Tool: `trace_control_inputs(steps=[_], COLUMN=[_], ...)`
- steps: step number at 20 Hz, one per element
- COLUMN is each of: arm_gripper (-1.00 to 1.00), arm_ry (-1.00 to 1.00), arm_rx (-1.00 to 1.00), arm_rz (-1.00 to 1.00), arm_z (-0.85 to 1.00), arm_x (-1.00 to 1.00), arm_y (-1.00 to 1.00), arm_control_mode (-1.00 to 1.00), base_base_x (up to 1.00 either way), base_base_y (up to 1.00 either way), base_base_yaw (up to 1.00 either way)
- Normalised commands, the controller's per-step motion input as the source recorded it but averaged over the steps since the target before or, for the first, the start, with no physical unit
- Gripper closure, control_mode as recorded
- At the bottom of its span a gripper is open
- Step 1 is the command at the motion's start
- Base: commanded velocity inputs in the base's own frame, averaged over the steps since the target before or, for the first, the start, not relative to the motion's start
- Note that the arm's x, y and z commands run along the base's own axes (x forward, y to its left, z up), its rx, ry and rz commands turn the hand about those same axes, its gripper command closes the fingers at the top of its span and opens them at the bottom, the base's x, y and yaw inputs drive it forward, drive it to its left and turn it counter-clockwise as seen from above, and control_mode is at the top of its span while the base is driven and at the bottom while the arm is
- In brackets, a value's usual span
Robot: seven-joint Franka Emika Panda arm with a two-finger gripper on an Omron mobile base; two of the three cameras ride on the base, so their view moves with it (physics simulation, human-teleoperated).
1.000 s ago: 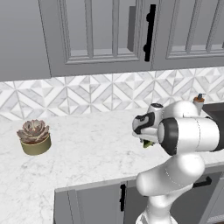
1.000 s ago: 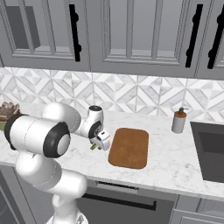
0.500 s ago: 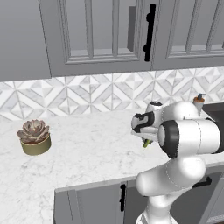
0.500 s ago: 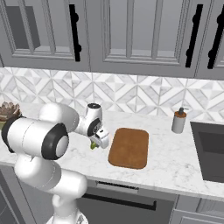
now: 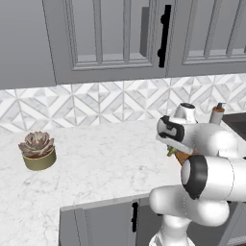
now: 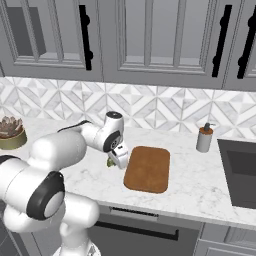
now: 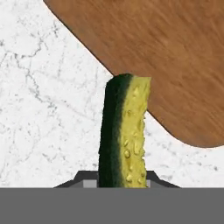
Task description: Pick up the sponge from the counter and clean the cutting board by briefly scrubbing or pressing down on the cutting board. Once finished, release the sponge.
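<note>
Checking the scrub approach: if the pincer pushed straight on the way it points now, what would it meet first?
Probably the counter, right beside the cutting board edge. The sponge held in the pincer would land first, its tip seemingly straddling that edge; depth is unclear.

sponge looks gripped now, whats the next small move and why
Probably carry the sponge sideways over the cutting board. The gripper holds it between its fingers, beside the board's edge above the counter, not yet over the wood.
</note>
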Motion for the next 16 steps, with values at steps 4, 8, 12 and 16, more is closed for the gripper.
trace_control_inputs(steps=[4, 8, 12, 16], arm_gripper=[1.00, 1.00, 1.00, 1.00], arm_ry=[0.03, 0.12, 0.07, 0.11], arm_rx=[0.00, 0.00, 0.00, 0.04], arm_rz=[-0.32, -0.31, -0.20, -0.21], arm_z=[0.15, -0.04, -0.23, -0.04], arm_x=[-0.31, -0.18, -0.09, -0.09], arm_y=[-0.64, -0.68, -0.45, -0.07], arm_control_mode=[-1.00, -1.00, -1.00, -1.00], base_base_x=[0.00, 0.00, 0.00, 0.00], base_base_y=[0.00, 0.00, 0.00, 0.00], base_base_yaw=[0.00, 0.00, 0.00, 0.00])
